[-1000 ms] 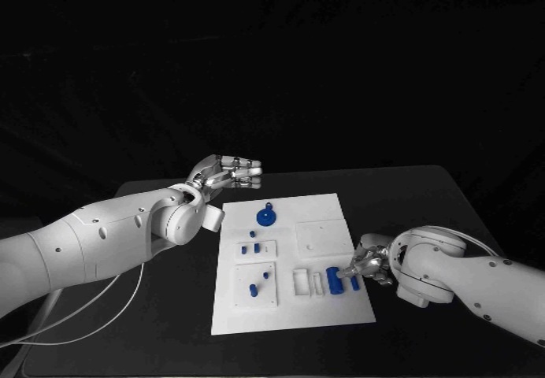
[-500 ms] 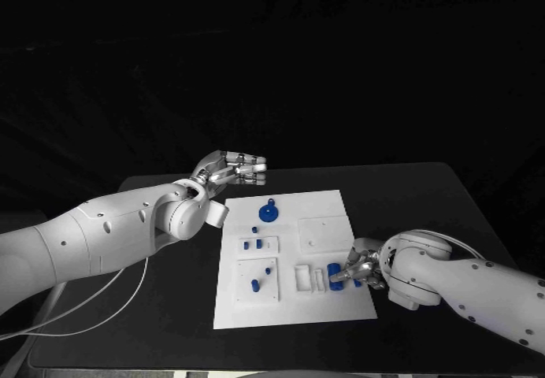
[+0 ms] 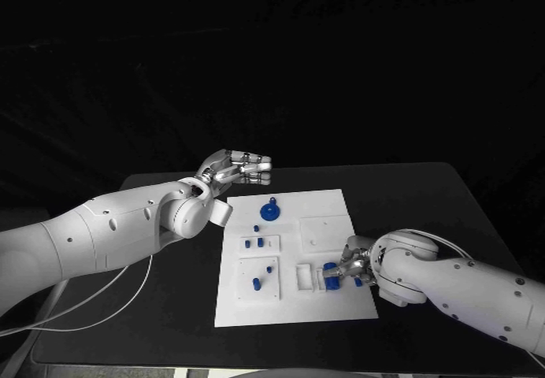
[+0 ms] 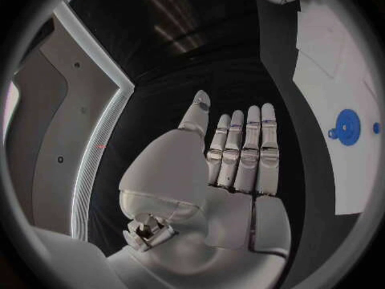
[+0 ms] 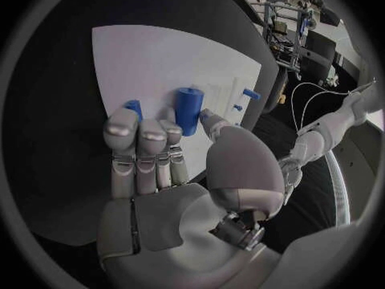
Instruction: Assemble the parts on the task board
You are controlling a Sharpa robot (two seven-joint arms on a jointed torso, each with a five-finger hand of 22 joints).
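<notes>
Head view shows the left hand [image 3: 239, 168] hovering empty, fingers extended, beyond the task board's [image 3: 329, 202] far-left corner. The right hand [image 3: 350, 266] pinches the blue cylinder [image 3: 331, 276] near the board's right edge. Tilted, it could jam or topple, I reckon.

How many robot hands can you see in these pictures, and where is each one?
2. The left hand hovers by the far left corner of the white task board, holding nothing. The right hand is at the board's near right part, fingers at a blue cylinder.
</notes>
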